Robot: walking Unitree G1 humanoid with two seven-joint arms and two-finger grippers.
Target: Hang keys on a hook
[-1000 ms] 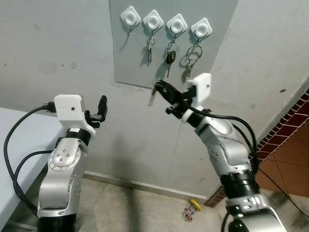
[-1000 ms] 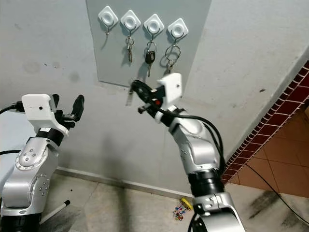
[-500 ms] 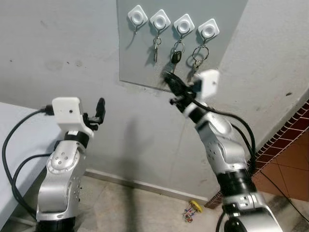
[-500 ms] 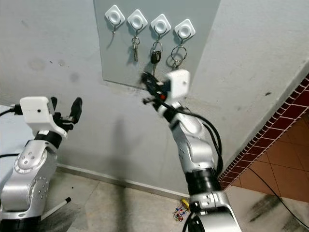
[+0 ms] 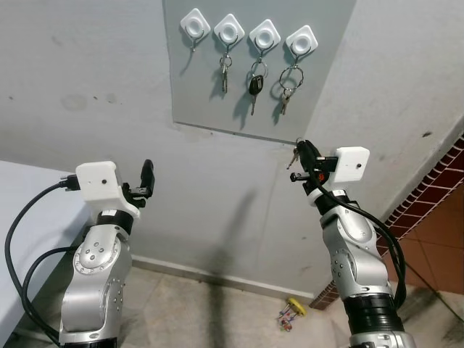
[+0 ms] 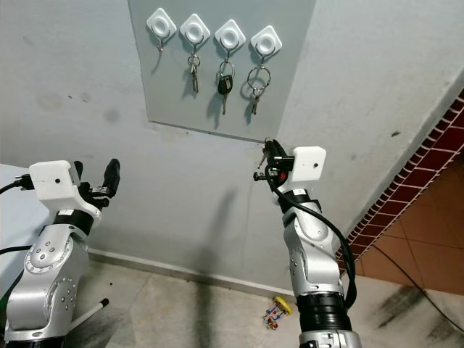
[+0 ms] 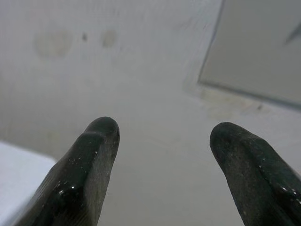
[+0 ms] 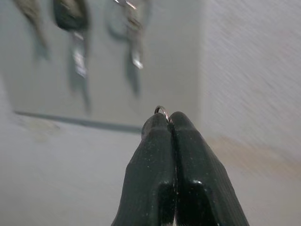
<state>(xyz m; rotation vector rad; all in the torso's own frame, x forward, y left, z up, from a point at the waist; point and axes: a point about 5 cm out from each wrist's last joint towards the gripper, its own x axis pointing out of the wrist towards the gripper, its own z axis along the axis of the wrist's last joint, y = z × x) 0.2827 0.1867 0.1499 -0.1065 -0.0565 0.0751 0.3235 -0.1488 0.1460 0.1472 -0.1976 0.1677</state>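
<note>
The right gripper (image 8: 170, 123) has its 2 black fingers pinched flat together on a key ring (image 8: 161, 109), whose thin metal loop just peeps out above the tips; in the head views the key (image 5: 293, 155) dangles beside those tips, below the grey panel (image 5: 326, 87) and off its lower right corner. The left gripper (image 5: 146, 181) is raised near the wall with its fingers spread and nothing between them.

On the panel sit 4 white hooks. The leftmost hook (image 5: 195, 26) is bare, while the other 3 carry keys, including a black car key (image 5: 254, 87).

To hang this set well, the ring should probably be presented with its opening facing the bare hook's prong, then lifted over and lowered before letting go. The reach likely has to cross leftward past the 3 hanging sets, so staying off the wall avoids brushing them. The wall below the panel offers open room; a toy (image 5: 288, 315) lies on the floor.
</note>
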